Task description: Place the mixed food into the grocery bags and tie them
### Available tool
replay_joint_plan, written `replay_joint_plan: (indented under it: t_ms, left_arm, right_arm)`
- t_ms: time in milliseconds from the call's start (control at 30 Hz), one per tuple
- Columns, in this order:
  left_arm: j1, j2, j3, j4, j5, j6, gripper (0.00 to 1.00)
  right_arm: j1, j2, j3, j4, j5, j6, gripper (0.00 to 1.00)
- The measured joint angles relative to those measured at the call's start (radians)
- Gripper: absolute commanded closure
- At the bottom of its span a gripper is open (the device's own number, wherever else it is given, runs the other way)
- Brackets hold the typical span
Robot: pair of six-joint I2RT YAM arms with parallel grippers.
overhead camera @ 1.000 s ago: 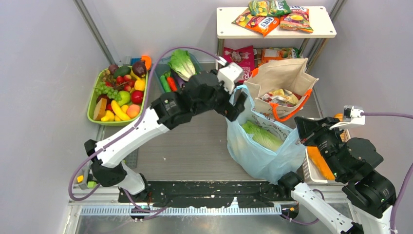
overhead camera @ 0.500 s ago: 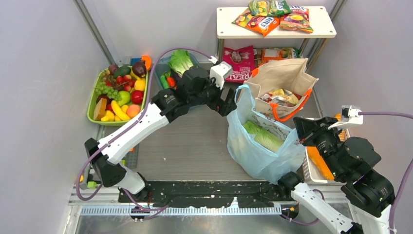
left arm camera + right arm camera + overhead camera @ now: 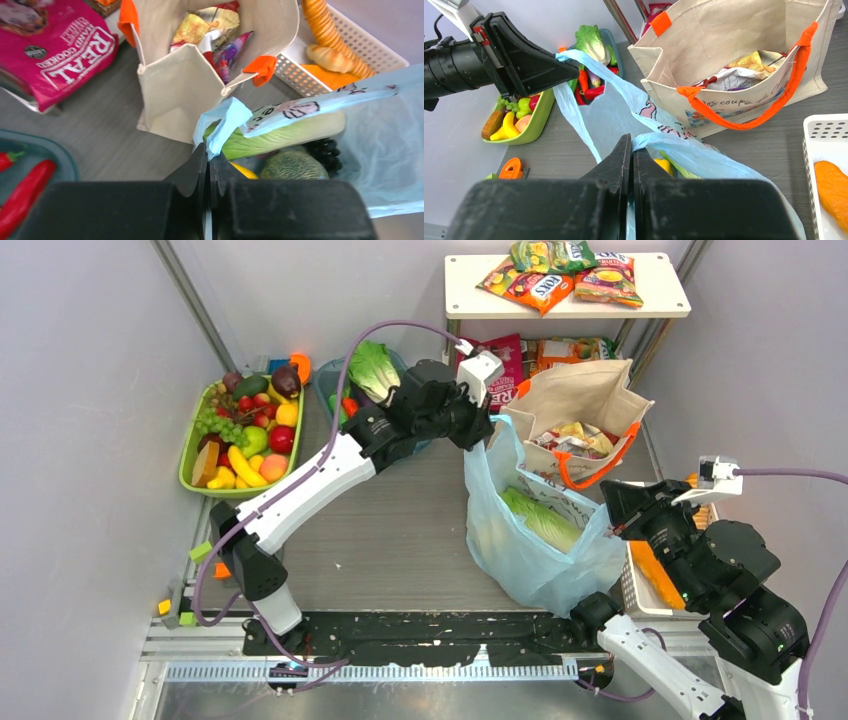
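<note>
The light-blue plastic bag (image 3: pixel 530 560) stands open mid-table, holding the pale-green cabbage (image 3: pixel 540 518), a round green melon (image 3: pixel 292 166) and a yellow pepper (image 3: pixel 245 170). My left gripper (image 3: pixel 487 435) is shut on the bag's left handle (image 3: pixel 225 117), the plastic pinched at the fingertips. My right gripper (image 3: pixel 612 525) is shut on the bag's right handle (image 3: pixel 694 152). Behind the bag stands the beige canvas tote (image 3: pixel 575 400) with orange handles, with shiny snack packets (image 3: pixel 210 25) inside it.
A green tray (image 3: pixel 190 455) of toy fruit sits at the left, and a teal tray (image 3: pixel 334 375) of vegetables behind my left arm. A white shelf (image 3: pixel 560 302) at the back carries more packets. A white mesh basket (image 3: pixel 350 45) with bread stands to the right.
My left gripper was open beside the blue bag, drew back to the left, then came in at the bag's left handle and shut on it. The right gripper kept its hold.
</note>
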Motion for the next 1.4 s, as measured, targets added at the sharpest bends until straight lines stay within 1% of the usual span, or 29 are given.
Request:
replay_joint_plan:
  t_ms: [100, 233, 333, 433, 467, 567, 600, 667, 733, 833, 967, 1067, 1200, 1333, 1400]
  left_arm:
    - [0.0, 0.0, 0.029, -0.011, -0.032, 0.006, 1.0]
    - [0.0, -0.009, 0.113, -0.089, -0.127, 0.033, 1.0]
    - [-0.002, -0.054, 0.137, -0.172, -0.197, 0.049, 1.0]
    - [-0.002, -0.139, 0.127, -0.249, -0.261, 0.054, 1.0]
    - [-0.002, -0.171, 0.114, -0.258, -0.278, 0.054, 1.0]
    - [-0.002, -0.322, 0.003, -0.254, -0.344, 0.057, 1.0]
    - [-0.001, -0.389, -0.059, -0.239, -0.379, 0.06, 1.0]
    - [0.0, -0.482, -0.137, -0.233, -0.441, 0.064, 1.0]
    - [0.003, -0.544, -0.184, -0.234, -0.506, 0.076, 1.0]
    - [0.019, -0.572, -0.204, -0.233, -0.587, 0.085, 1.0]
    - [0.054, -0.578, -0.254, -0.235, -0.66, 0.085, 1.0]
    - [0.071, -0.578, -0.3, -0.238, -0.687, 0.084, 1.0]
    - [0.072, -0.592, -0.336, -0.242, -0.695, 0.086, 1.0]
    - [0.072, -0.627, -0.344, -0.242, -0.695, 0.089, 1.0]
    - [0.072, -0.651, -0.344, -0.243, -0.691, 0.089, 1.0]
  right_arm:
    - [0.0, 0.0, -0.002, 0.0, -0.007, 0.001, 0.95]
    - [0.0, 0.004, -0.002, 0.0, -0.022, 0.0, 0.95]
    - [0.0, 0.025, 0.0, 0.006, -0.034, -0.006, 0.95]
    - [0.0, 0.077, 0.01, 0.024, -0.053, -0.018, 0.95]
    - [0.0, 0.102, 0.017, 0.031, -0.06, -0.025, 0.95]
    - [0.0, 0.171, 0.042, 0.061, -0.08, -0.038, 0.95]
    - [0.0, 0.194, 0.05, 0.073, -0.091, -0.041, 0.95]
    - [0.0, 0.234, 0.062, 0.097, -0.114, -0.046, 0.95]
    - [0.0, 0.282, 0.068, 0.132, -0.146, -0.049, 0.95]
    - [0.0, 0.367, 0.077, 0.189, -0.197, -0.049, 0.95]
    - [0.0, 0.474, 0.104, 0.241, -0.235, -0.057, 0.95]
    - [0.0, 0.55, 0.134, 0.262, -0.243, -0.072, 0.95]
    - [0.0, 0.595, 0.191, 0.25, -0.241, -0.111, 0.94]
    - [0.0, 0.6, 0.24, 0.22, -0.241, -0.16, 0.88]
    - [0.0, 0.6, 0.267, 0.203, -0.241, -0.185, 0.77]
